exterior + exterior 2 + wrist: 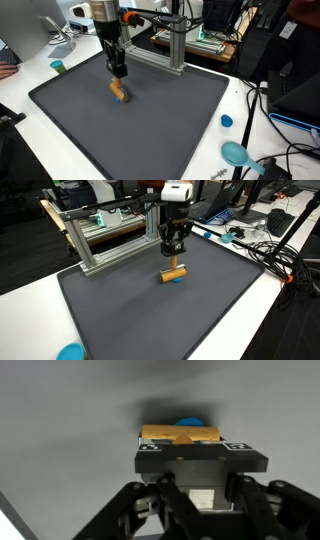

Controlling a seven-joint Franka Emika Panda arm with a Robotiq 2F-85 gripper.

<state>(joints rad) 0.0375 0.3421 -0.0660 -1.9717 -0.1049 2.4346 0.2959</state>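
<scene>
A dark grey mat (170,125) covers a white lab table (40,300). The orange wooden peg (173,275) is held above the mat by the gripper (119,75), right at its fingertips, and in the wrist view its long axis runs from finger to finger. The arm hangs vertical with the wrist pointing straight down and the jaws drawn in narrow; they pinch the peg.

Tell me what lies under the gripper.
Under the gripper is a wooden block with something blue beneath it, between its fingers, above the dark mat. The mat patch directly beneath the block is hidden.
</scene>
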